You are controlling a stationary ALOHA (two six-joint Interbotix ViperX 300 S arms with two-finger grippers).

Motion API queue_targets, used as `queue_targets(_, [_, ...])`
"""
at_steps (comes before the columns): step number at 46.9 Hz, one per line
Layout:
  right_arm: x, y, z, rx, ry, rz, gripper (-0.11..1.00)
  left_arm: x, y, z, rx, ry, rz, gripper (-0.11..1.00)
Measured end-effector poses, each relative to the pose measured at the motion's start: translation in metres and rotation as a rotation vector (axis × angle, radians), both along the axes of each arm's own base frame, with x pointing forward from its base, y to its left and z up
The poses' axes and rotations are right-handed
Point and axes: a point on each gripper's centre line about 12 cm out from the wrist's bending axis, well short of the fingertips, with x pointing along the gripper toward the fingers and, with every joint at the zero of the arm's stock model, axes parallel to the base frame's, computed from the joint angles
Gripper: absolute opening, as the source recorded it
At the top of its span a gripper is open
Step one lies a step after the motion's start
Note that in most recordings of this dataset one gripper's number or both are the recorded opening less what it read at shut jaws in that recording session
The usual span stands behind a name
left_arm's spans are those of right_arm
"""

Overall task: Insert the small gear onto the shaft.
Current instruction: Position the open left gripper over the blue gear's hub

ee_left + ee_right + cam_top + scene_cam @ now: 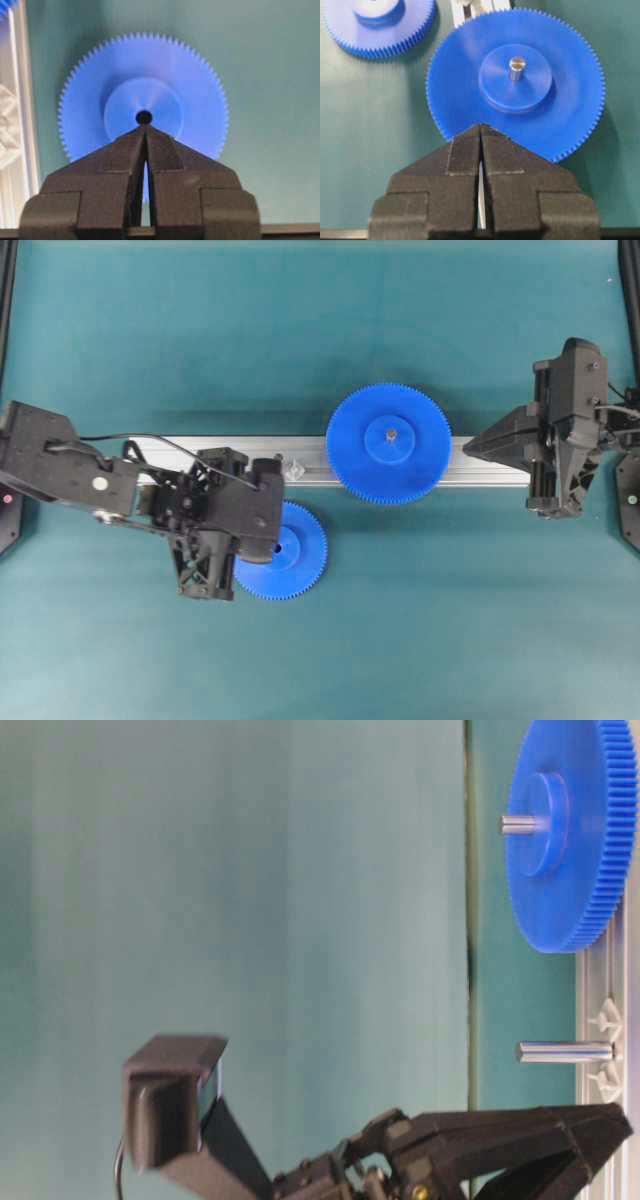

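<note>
Both hands are closed and empty: the left hand (145, 131) hovers over the small blue plastic toothed gear (143, 102), the right hand (480, 129) near the larger blue gear (520, 80).

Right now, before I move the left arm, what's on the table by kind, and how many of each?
Blue gears: 2, the small gear and the larger gear
Bare shaft: 1, the shaft
Aluminium bar: 1, the aluminium bar
Total: 4
</note>
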Motion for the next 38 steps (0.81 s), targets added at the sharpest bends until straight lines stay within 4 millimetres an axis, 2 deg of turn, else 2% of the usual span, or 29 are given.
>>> queue_targets(38, [0.000,0.000,-0.001,0.001,0.006,0.000,0.02,0.032,-0.004,-0.005,0.019,0.129,0.003,0.00])
